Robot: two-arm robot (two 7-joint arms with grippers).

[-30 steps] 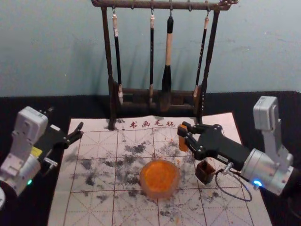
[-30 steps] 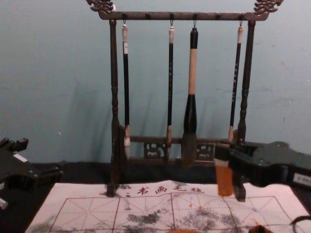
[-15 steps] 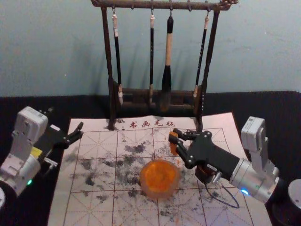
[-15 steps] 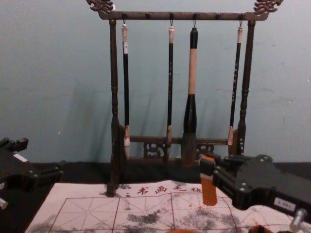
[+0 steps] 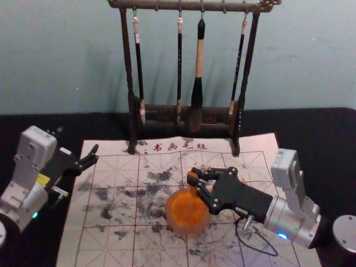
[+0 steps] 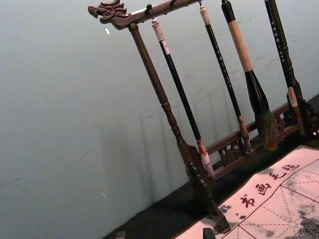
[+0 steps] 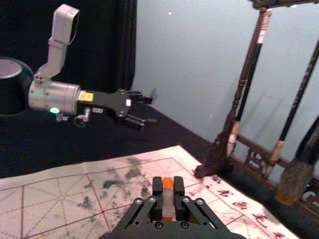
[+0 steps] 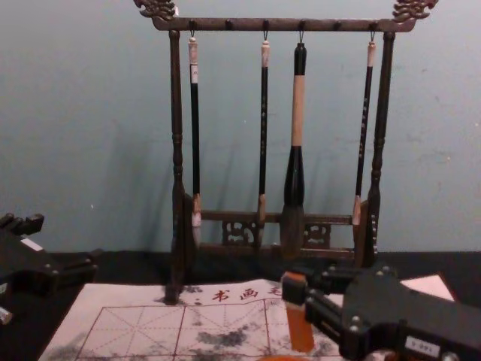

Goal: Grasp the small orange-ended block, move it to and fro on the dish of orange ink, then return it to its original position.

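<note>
White paper-like mat (image 5: 117, 245): right gripper (image 5: 193, 177), jaws clamping small orange-ended block (image 8: 301, 331), twelve o'clock of round orange-ink dish (image 5: 171, 222). Inking needs lowering! Left gripper (image 7: 149, 110): ten o'clock, agape.

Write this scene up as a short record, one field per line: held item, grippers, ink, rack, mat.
held item: orange-ended block, nearly upright
right gripper: shut on the block, by the dish's far edge
left gripper: open, at the mat's left edge
dish: holds orange ink
block touching ink: cannot tell
rack: four hanging brushes
mat: gridded, dark smudges, red characters
</note>
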